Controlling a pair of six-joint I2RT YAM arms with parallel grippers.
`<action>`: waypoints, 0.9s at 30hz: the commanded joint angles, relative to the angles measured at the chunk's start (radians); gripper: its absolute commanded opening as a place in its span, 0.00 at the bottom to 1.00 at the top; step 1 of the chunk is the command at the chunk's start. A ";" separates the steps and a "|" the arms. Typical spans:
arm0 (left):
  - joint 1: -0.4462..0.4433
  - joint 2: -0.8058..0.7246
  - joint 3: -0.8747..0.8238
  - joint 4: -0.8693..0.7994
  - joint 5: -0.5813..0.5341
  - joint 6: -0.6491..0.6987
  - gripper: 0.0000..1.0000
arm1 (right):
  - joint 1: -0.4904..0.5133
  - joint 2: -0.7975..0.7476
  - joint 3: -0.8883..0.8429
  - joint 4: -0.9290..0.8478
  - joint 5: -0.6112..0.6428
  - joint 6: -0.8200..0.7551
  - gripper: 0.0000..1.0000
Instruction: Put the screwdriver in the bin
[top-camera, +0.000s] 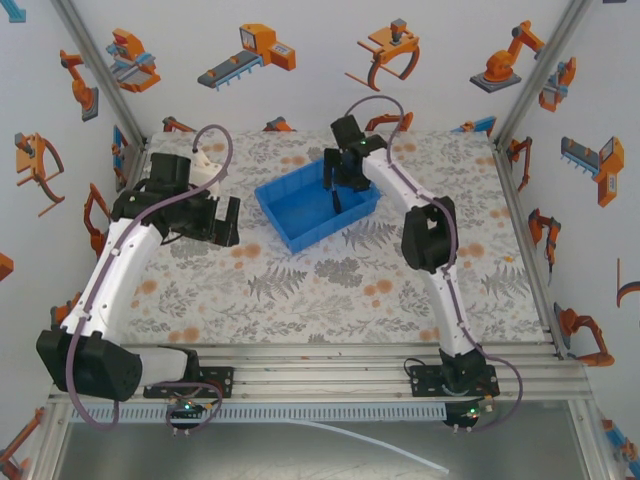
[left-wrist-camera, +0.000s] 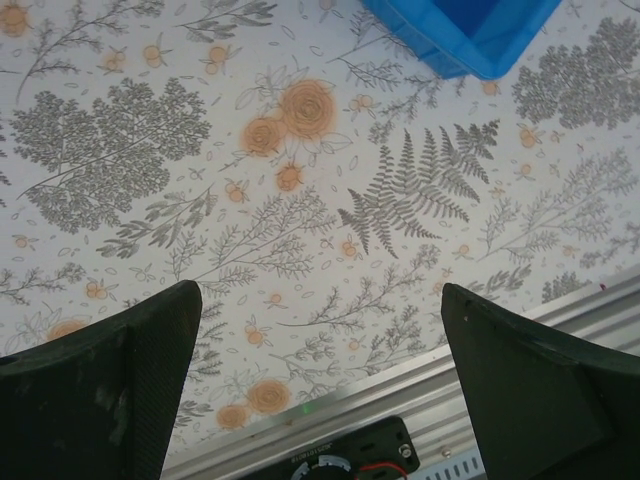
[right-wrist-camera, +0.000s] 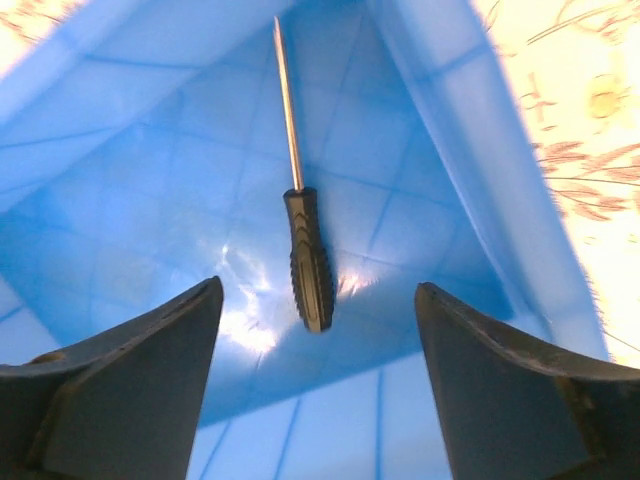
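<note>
Screwdriver (right-wrist-camera: 308, 255) lies flat in bin (right-wrist-camera: 470, 180), shaft toward 12 o'clock; right claw (right-wrist-camera: 318, 300) spread apart above it. Judged light, stiff, slim: ribbed handle offers best hold. Left claw (left-wrist-camera: 320, 290) also apart.

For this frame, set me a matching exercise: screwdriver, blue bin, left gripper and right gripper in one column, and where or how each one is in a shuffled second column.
Column one
1. small black-handled screwdriver with a thin metal shaft
2. bright blue rectangular plastic bin
3. left gripper
4. right gripper

Column two
A. open, fingers over the bare floral tablecloth
B. lying loose on a blue floor
C. open, fingers spread above the bin's inside
D. standing on the cloth, towards the far middle

Pairs: 1-B, 2-D, 3-A, 4-C
</note>
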 joint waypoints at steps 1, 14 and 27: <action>-0.002 -0.051 -0.040 0.108 -0.092 -0.067 0.97 | -0.001 -0.164 0.019 0.008 0.052 -0.072 0.78; 0.020 -0.095 -0.207 0.423 -0.327 -0.198 0.97 | -0.029 -0.770 -0.673 0.357 0.176 -0.229 0.99; 0.088 0.002 -0.509 0.946 -0.429 -0.240 0.97 | -0.180 -1.336 -1.530 0.811 0.326 -0.343 0.99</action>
